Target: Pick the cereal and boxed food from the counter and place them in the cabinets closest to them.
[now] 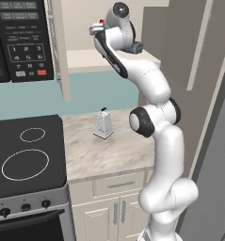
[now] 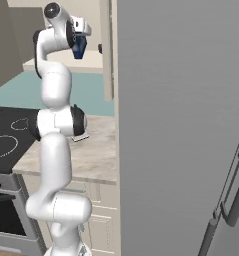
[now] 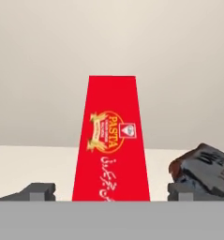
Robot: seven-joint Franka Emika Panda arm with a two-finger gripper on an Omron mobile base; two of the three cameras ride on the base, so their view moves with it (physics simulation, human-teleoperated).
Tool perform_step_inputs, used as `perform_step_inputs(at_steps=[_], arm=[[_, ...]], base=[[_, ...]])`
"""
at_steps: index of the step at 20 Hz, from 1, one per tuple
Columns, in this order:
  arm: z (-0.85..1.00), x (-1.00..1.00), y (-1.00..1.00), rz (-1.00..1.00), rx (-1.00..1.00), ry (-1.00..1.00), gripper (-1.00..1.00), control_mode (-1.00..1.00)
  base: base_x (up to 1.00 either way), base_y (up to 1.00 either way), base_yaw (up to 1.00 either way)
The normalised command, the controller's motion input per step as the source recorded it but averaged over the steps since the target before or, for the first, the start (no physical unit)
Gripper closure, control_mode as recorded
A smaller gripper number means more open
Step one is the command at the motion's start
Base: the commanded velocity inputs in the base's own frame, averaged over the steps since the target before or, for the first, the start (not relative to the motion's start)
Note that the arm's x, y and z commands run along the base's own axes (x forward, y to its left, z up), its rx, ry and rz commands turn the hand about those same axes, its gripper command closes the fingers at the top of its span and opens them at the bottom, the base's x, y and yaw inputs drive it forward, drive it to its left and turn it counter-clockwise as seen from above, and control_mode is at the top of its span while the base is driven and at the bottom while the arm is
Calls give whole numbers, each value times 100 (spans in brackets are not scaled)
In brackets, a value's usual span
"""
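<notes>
box: red PASTA face (image 3: 111, 145) in the hand view, blue (image 2: 80, 46) from the right, standing on cabinet shelf (image 1: 88, 60)
fingers: spread wide (image 3: 111, 191), flanking box, gripping nothing
grater: on tabletop (image 1: 103, 124)

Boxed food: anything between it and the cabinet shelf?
Nothing visible does. The boxed food stands between the open tool's tips, over the cabinet shelf; a dark object lies beside it, off to one side.

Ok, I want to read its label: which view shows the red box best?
The hand view: the red box fills the middle on the shelf, with its PASTA label readable. The left base view gives just a red sliver beside the hand. In the right base view I cannot pick it out for sure.
</notes>
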Motion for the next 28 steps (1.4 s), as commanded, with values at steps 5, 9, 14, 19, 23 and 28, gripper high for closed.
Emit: perform_step_inputs(at_steps=[5,9,14,19,23,28], arm=[[0,22,1,-1,0,0,-100,-100],[1,20,1,-1,1,0,-100,-100],[8,8,3,-1,0,0,-100,-100],[29,-3,2,-2,1,-2,-100,-100],[52,-40,0,-6,5,0,-100,-100],[35,-72,1,-4,2,0,-100,-100]], base=[[0,0,0],[0,0,0],[0,0,0],[0,0,0],[0,0,0],[0,0,0]])
